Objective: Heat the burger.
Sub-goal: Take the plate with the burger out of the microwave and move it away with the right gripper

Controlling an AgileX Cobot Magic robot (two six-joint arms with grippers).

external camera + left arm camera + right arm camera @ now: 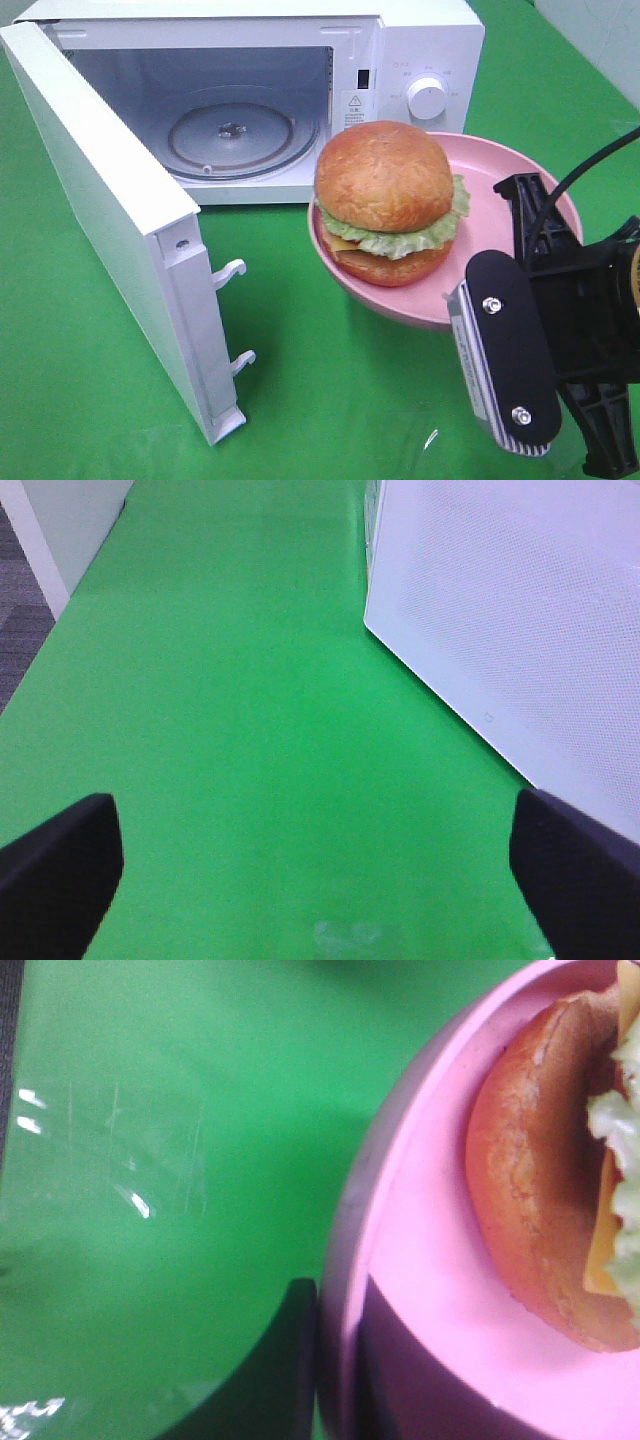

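Note:
The burger, with a glossy brown bun, lettuce and cheese, sits on a pink plate held just in front of the microwave at its right side. My right gripper is shut on the plate's near right rim. In the right wrist view the rim of the plate is pinched in my right gripper, and the burger lies close beyond. My left gripper stands open over bare green cloth, with nothing between its fingers; it does not show in the high view.
The microwave door is swung wide open to the left, showing the glass turntable inside. In the left wrist view the white door stands beside my left gripper. Green cloth covers the table.

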